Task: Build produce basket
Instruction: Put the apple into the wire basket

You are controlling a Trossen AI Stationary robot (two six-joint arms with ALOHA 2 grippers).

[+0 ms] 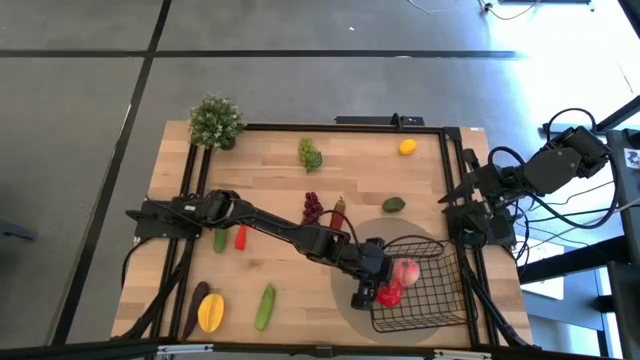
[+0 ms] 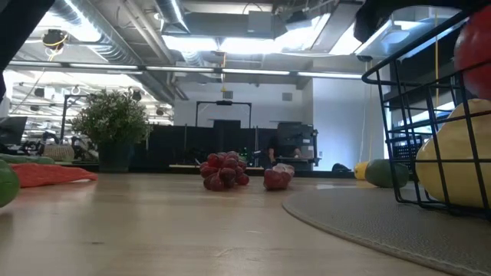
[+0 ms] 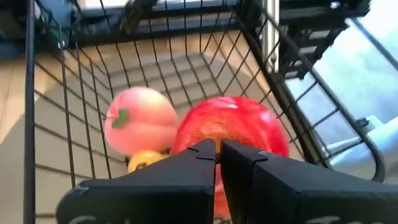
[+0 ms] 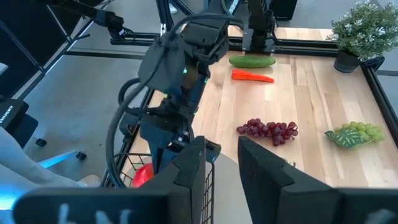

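Note:
The black wire basket (image 1: 432, 292) stands on a round grey mat at the table's near right. It also shows in the low view (image 2: 414, 130). In it lie a pink peach (image 3: 140, 121) and a yellow fruit (image 3: 144, 162). My left gripper (image 1: 372, 288) reaches over the basket's left rim, its fingers nearly together (image 3: 217, 154) at the top of the red apple (image 3: 233, 124). In the low view the apple (image 2: 474, 46) sits at rim height above a yellow fruit (image 2: 460, 157). My right gripper (image 4: 221, 163) is open and empty, raised off the table's right edge. My left gripper is shut at the top of the red apple (image 3: 211, 134), coming slanting down from the table's left. Its own fingertips hide the place of contact, so the part held cannot be told. The apple is upright inside the basket, beside the peach.
Loose on the table: green grapes (image 1: 310, 155), lemon (image 1: 407, 147), avocado (image 1: 394, 205), dark red grapes (image 1: 313, 207), cucumber (image 1: 220, 240), carrot (image 1: 241, 237), eggplant (image 1: 195, 300), mango (image 1: 210, 313), a second cucumber (image 1: 265, 307). A potted plant (image 1: 215, 122) stands at the far left corner.

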